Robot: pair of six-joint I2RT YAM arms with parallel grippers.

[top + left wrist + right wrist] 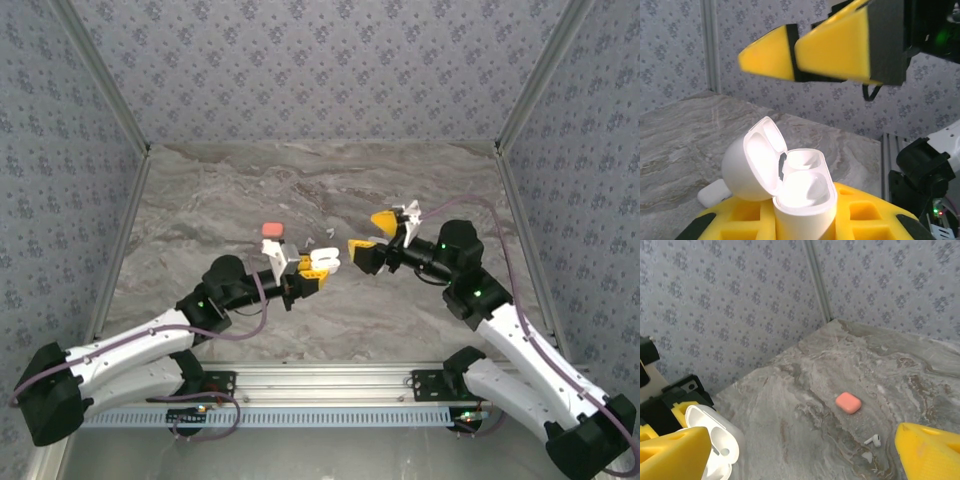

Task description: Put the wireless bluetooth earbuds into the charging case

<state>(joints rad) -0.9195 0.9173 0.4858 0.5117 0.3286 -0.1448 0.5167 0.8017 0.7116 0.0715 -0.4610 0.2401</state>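
1. Top view: the left gripper is clamping one open white case. The right gripper is hanging spread wide just beside it. One pink case is lying behind them.
2. Left wrist view: the white case is standing lid-up between the left gripper's pads. A white lump, possibly a second case, is lying behind it.
3. Right wrist view: two earbuds are lying on the table near the pink case, well apart from the white case.

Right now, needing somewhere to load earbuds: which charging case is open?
The white case in the left tool, lid flipped back; the pink case lies shut on the table.
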